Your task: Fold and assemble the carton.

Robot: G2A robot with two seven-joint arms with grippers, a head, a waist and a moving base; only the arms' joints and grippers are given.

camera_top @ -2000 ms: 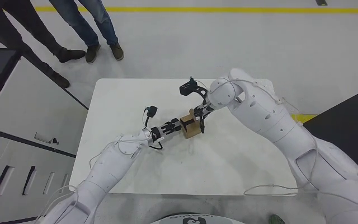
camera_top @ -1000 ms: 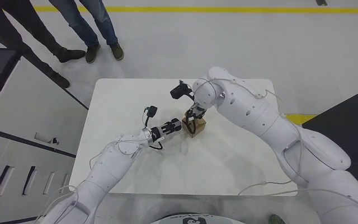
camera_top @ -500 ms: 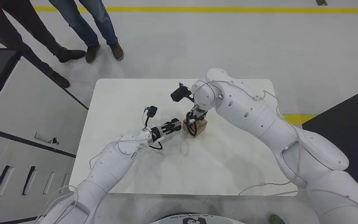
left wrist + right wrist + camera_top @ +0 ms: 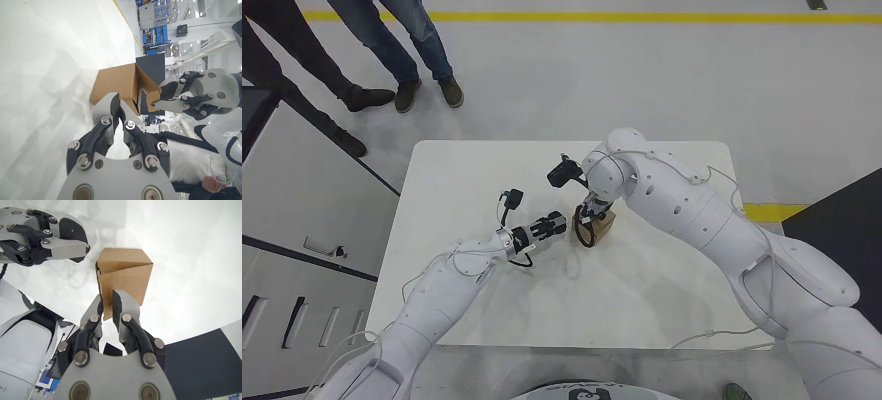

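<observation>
A small brown carton (image 4: 604, 222) stands on the white table (image 4: 662, 300) near its middle, with one flap lifted off its body. My right gripper (image 4: 587, 217) comes down on it from above and is shut on that flap's folded edge (image 4: 106, 310). In the left wrist view the right gripper (image 4: 157, 99) pinches the flap's tab at the carton's (image 4: 113, 85) upper corner. My left gripper (image 4: 564, 221) lies low on the table just left of the carton, shut and holding nothing. In the right wrist view the left gripper (image 4: 84, 252) sits a short gap away from the carton (image 4: 124, 275).
Bare white table (image 4: 472, 190) lies on all sides of the carton. A grey cabinet (image 4: 292, 260) stands close along the table's left edge. A dark panel (image 4: 842, 220) sits off its right edge. People's legs (image 4: 402, 50) stand on the floor beyond the far left corner.
My right arm has swung left over the carton, and its gripper has just shut on the flap. The carton has shifted slightly right and turned. The left arm has kept still.
</observation>
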